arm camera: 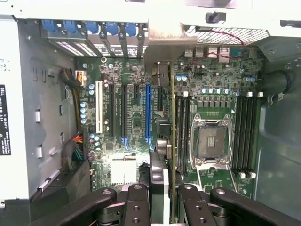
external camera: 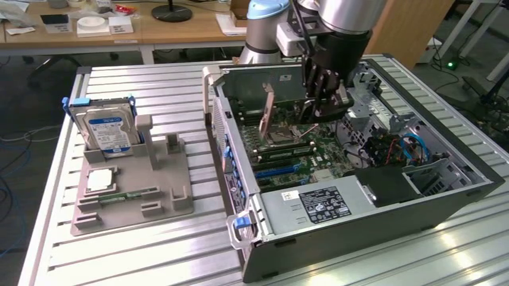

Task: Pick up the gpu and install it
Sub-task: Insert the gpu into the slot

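A robotics lab or research workshop; a robot arm stands at the top centre of the exterior view on a table of ribbed aluminium profiles; its gripper grips a gpu inside an opened computer case at the right of the frame, its motherboard laid bare; a grey fixture at centre left props a hard drive upright; wooden desks along the upper left carry small boxes and a lamp base; loose cables trail over the floor at the left edge.
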{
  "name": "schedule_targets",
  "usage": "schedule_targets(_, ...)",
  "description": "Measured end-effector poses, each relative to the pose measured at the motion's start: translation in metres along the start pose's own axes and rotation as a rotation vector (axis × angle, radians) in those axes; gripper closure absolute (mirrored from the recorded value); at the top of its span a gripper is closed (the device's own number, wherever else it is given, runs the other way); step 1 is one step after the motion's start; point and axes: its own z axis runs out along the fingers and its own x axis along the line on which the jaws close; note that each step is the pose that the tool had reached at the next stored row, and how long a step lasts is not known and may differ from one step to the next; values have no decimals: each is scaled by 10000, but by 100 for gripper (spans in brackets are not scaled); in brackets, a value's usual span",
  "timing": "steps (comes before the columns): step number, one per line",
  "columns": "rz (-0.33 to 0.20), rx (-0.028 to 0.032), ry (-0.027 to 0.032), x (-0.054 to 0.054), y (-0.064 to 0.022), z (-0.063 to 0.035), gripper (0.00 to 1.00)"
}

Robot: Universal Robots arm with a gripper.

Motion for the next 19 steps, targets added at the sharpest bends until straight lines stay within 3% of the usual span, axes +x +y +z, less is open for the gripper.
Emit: schedule_targets(19, -1, 0, 0, 58, 19, 144, 72)
